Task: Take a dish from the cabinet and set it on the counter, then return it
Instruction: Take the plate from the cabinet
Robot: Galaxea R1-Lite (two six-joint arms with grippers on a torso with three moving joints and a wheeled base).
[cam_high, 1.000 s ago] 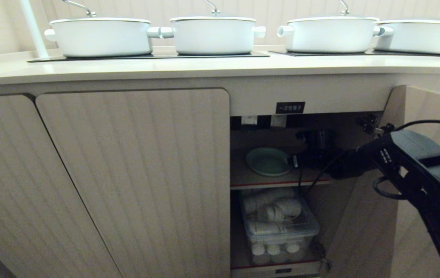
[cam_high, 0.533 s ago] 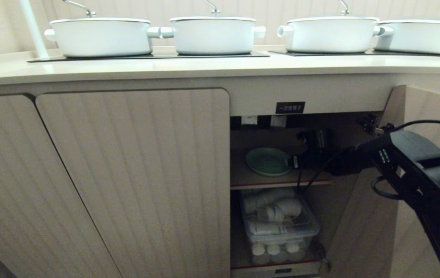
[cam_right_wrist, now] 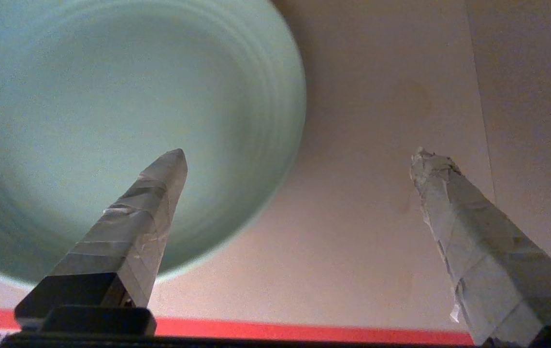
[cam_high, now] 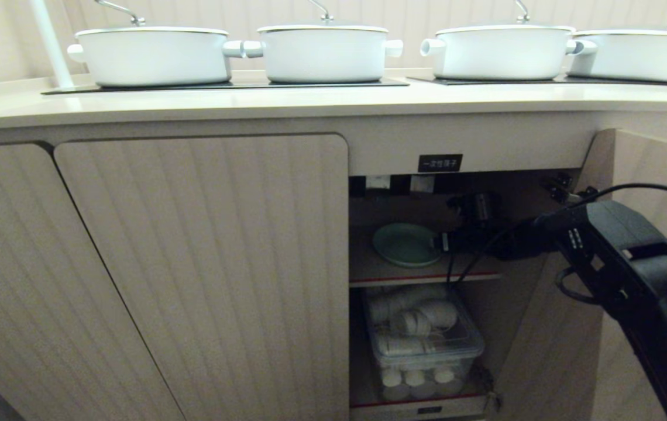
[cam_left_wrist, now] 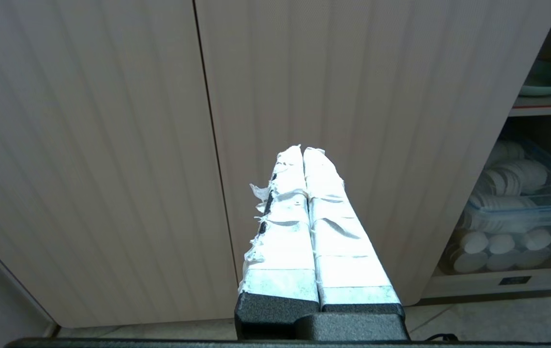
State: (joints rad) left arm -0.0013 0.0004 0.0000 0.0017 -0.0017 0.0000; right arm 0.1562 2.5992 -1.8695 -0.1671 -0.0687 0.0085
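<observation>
Because the dish [cam_high: 406,244] lies flat on the cabinet [cam_high: 368,269] shelf, the right gripper [cam_right_wrist: 299,159] hovers spread beside it, while the left gripper [cam_left_wrist: 303,151] rests pressed together.

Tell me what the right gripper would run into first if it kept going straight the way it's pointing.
Probably the dish. The right gripper is open inside the cabinet, one finger already over the dish, the other over bare shelf. Depth is unclear, so it may clear the rim and meet the shelf or back wall.
</observation>
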